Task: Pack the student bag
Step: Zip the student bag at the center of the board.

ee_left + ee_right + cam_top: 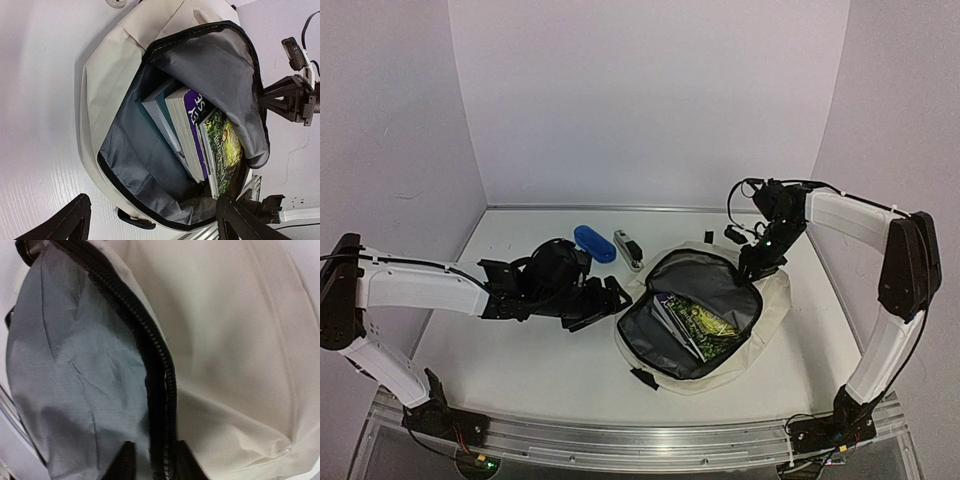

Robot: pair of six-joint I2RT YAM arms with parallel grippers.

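1. Position of the task item. The large, soft, cream-beige fabric student bag (pixel 772 305) lies flat on the white bench (pixel 520 360), right of centre in the top view. Its main compartment is unzipped, so the dark grey lining shows. The mouth's long axis runs from upper right to lower left of that frame.

2. Contents. A stack of upright books (pixel 200 135) occupies the lower right side of the compartment. The upper left side shows bare lining.

3. Right hand (pixel 760 262). It sits at the upper right rim of the mouth. In the right wrist view, its 2 fingers (pixel 125 462) stand on either side of the black zipper edge, pinching it.

4. Left hand (pixel 608 300). It is spread wide and holds nothing. It sits just beside the bag's left edge, facing the opening.

5. Governing relation. A blue oblong case (pixel 594 243) and a small grey and silver object (pixel 628 250) lie on the bench at the bag's upper left. Both are nearer the left hand, so the left arm is the likely one to fetch them.
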